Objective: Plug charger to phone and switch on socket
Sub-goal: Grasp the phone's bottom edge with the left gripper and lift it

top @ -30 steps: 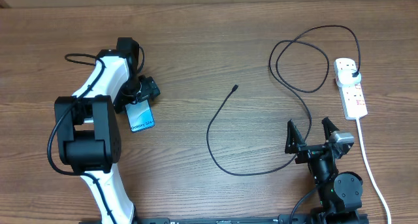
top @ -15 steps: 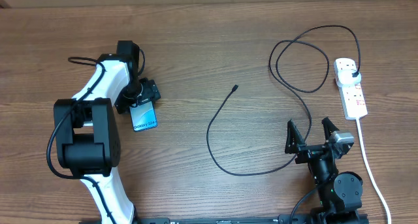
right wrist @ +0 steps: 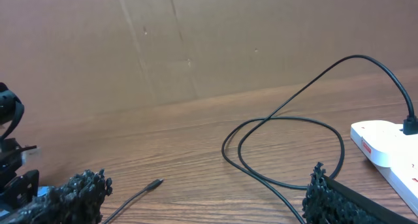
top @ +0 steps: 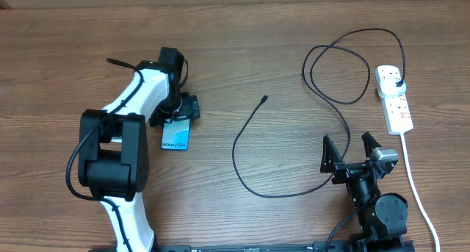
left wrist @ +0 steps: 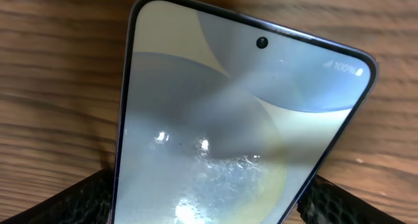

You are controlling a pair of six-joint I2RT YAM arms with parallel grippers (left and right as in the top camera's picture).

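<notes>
The phone [top: 177,136] with its light blue screen lies in my left gripper [top: 179,118], left of the table's middle. In the left wrist view the phone [left wrist: 228,119] fills the frame, and both fingers [left wrist: 72,201] press its side edges. The black charger cable [top: 246,127] loops across the middle, its connector tip [top: 264,99] lying free to the right of the phone. Its black plug [top: 397,84] sits in the white socket strip [top: 394,99] at the far right. My right gripper [top: 351,150] is open and empty at the front right. The connector tip [right wrist: 154,184] lies ahead of it.
The socket's thick white cord [top: 415,178] runs down the right side to the front edge. The cable forms a large loop [top: 338,68] at the back right, which also shows in the right wrist view [right wrist: 287,145]. A cardboard wall [right wrist: 196,41] stands beyond the table.
My left gripper has carried the phone to the right and a little forward, toward the cable's connector tip. The right arm and cable have not moved.
</notes>
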